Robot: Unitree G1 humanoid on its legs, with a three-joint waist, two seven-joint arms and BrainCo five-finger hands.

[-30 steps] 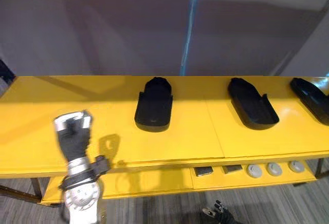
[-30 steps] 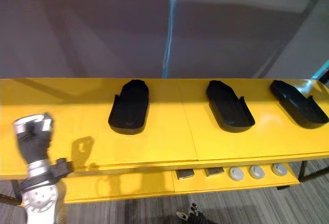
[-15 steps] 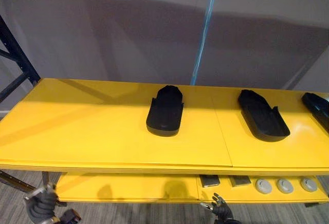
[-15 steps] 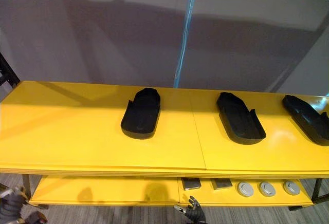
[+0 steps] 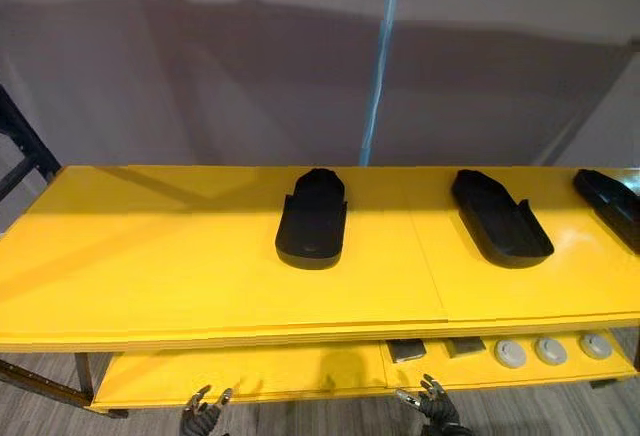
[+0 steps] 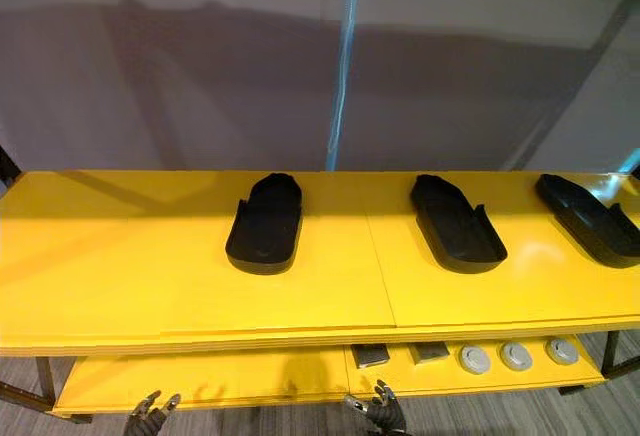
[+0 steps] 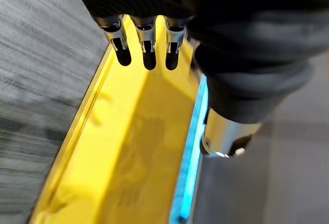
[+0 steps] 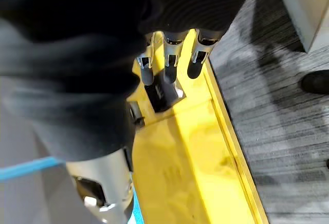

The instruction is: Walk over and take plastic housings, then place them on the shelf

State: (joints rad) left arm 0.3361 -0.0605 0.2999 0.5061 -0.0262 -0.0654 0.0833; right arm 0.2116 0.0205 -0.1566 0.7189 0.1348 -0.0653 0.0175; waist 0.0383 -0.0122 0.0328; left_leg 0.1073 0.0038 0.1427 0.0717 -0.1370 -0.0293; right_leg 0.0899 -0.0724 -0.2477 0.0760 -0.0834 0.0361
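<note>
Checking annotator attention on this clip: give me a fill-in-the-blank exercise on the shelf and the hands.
The top shelf carries ___ black housings.
On the lower shelf, ___ dark blocks lie beside three grey discs.
The left hand and right hand, both open, hold ___.
Missing: three; two; nothing.

The left hand [image 5: 204,419] hangs low, just below the front edge of the lower shelf [image 5: 250,371], fingertips up and loosely spread. The right hand [image 5: 434,412] sits level with it further along that edge, its fingers [image 8: 168,62] straight and relaxed as well.
</note>
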